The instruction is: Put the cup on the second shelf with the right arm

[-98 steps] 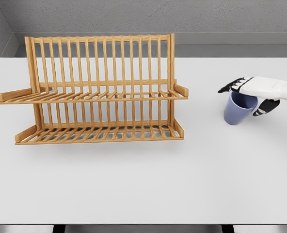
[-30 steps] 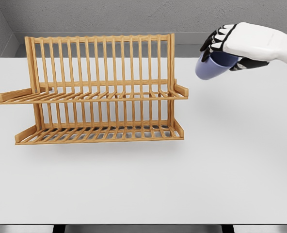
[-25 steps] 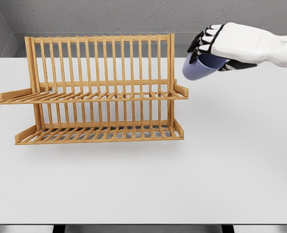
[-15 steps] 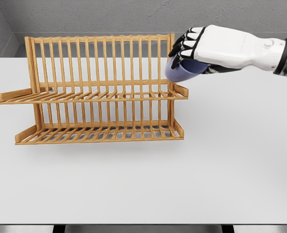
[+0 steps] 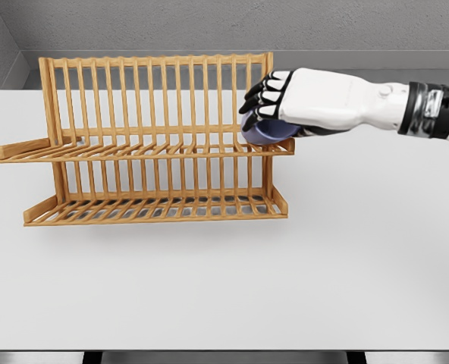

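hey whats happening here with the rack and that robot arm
The robot's right hand is gripping a blue cup from above and holding it at the right end of the upper shelf of a wooden dish rack on a white table. The cup sits low over the shelf's slats, but the fingers are wrapped around it, so it is not released. Whether it touches the slats cannot be told. The lower shelf holds nothing.
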You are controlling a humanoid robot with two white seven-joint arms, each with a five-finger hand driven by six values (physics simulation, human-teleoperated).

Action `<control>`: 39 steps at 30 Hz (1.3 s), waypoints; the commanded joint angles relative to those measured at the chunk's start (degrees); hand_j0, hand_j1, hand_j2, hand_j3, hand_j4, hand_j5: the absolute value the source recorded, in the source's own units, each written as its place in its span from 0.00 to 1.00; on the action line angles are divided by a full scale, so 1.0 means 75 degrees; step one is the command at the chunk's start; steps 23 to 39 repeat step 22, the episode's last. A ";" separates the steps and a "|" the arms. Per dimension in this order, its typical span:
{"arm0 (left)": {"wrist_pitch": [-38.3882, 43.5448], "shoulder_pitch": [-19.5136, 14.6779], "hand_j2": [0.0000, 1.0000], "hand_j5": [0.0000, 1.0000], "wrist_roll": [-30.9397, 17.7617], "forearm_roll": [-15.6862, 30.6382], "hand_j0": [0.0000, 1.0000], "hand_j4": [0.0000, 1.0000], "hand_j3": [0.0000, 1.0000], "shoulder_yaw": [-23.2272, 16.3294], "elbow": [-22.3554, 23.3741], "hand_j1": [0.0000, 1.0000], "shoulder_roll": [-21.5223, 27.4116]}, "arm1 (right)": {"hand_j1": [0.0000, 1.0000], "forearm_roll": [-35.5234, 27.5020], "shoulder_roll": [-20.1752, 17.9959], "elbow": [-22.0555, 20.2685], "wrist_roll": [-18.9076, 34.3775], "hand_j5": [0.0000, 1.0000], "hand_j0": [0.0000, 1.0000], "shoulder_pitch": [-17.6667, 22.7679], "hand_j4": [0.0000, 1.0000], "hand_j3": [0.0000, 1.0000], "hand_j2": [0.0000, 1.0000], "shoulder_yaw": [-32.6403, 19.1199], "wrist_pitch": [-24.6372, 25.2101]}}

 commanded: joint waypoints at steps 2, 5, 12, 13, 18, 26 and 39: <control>0.0000 -0.0012 1.00 1.00 -0.0004 0.0001 1.00 1.00 1.00 0.0000 -0.0001 1.00 0.0001 | 1.00 -0.0049 -0.0014 0.0015 0.0027 1.00 1.00 0.0000 1.00 1.00 1.00 0.0017 0.0017; 0.0000 -0.0011 1.00 1.00 -0.0004 0.0001 1.00 1.00 1.00 0.0000 0.0010 1.00 0.0001 | 1.00 -0.0061 -0.0084 0.0062 0.0027 1.00 1.00 -0.0117 1.00 1.00 1.00 -0.0077 0.0017; 0.0000 -0.0011 1.00 1.00 -0.0004 0.0001 1.00 1.00 1.00 0.0000 -0.0001 1.00 0.0001 | 1.00 -0.0096 -0.0881 0.1561 0.0027 1.00 1.00 0.1089 1.00 1.00 1.00 -0.2607 0.0017; 0.0000 -0.0012 1.00 1.00 -0.0004 0.0001 1.00 1.00 1.00 0.0000 -0.0001 1.00 0.0001 | 1.00 -0.0084 -0.0916 0.1679 0.0027 1.00 1.00 0.1838 1.00 1.00 1.00 -0.3181 0.0017; 0.0000 0.0000 1.00 1.00 -0.0004 0.0001 1.00 1.00 1.00 0.0000 -0.0001 1.00 0.0001 | 1.00 -0.0049 -0.0483 0.1656 0.0027 1.00 1.00 0.4488 1.00 1.00 1.00 -0.4905 0.0017; -0.0024 0.0000 1.00 1.00 -0.0015 0.0024 1.00 1.00 1.00 -0.0024 -0.0001 1.00 0.0001 | 1.00 -0.0049 -0.0401 0.1702 0.0027 1.00 1.00 0.4559 1.00 1.00 1.00 -0.4881 0.0017; -0.0024 0.0000 1.00 1.00 -0.0015 0.0024 1.00 1.00 1.00 -0.0024 -0.0001 1.00 0.0001 | 1.00 -0.0049 -0.0401 0.1702 0.0027 1.00 1.00 0.4559 1.00 1.00 1.00 -0.4881 0.0017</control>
